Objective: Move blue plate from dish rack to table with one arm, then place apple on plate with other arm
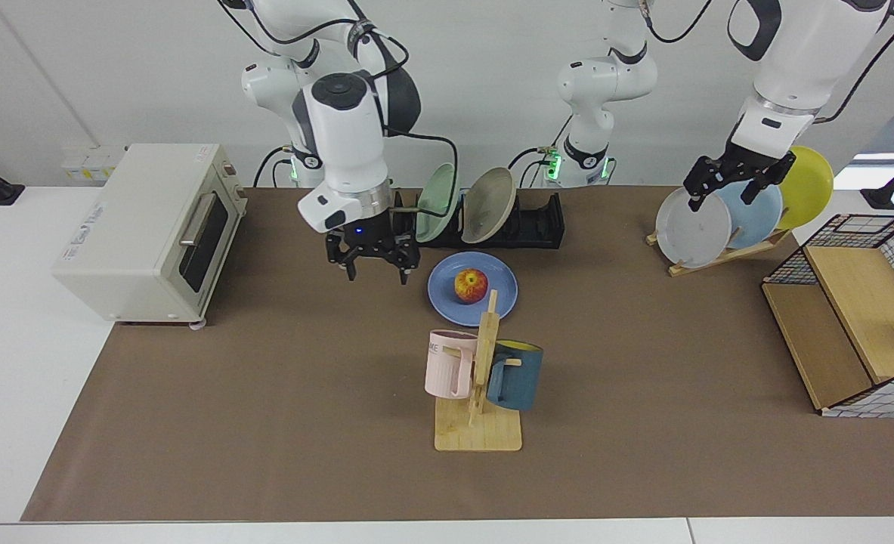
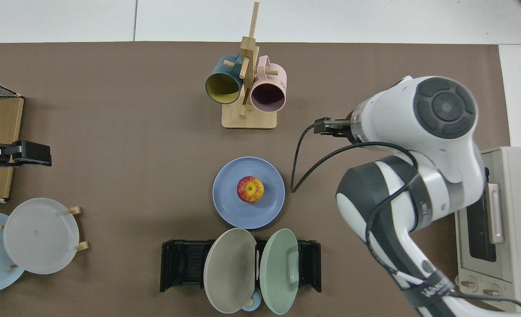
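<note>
The blue plate (image 1: 443,291) (image 2: 229,198) lies flat on the table's brown mat (image 1: 265,393), just in front of the black dish rack (image 1: 539,223) (image 2: 182,264). The red and yellow apple (image 1: 471,285) (image 2: 250,189) rests at the plate's middle, touched by nothing. My right gripper (image 1: 376,272) hangs open and empty above the mat, beside the plate toward the toaster oven; in the top view its arm covers it. My left gripper (image 1: 725,195) (image 2: 24,153) waits open and empty, high over the mat in front of the wooden plate stand.
A pale green plate (image 1: 436,202) and a beige plate (image 1: 489,204) stand in the rack. A mug tree (image 1: 481,378) stands near the plate's front. A toaster oven (image 1: 152,227), a wooden stand (image 1: 726,253) with three plates and a wire basket (image 1: 855,325) flank the mat.
</note>
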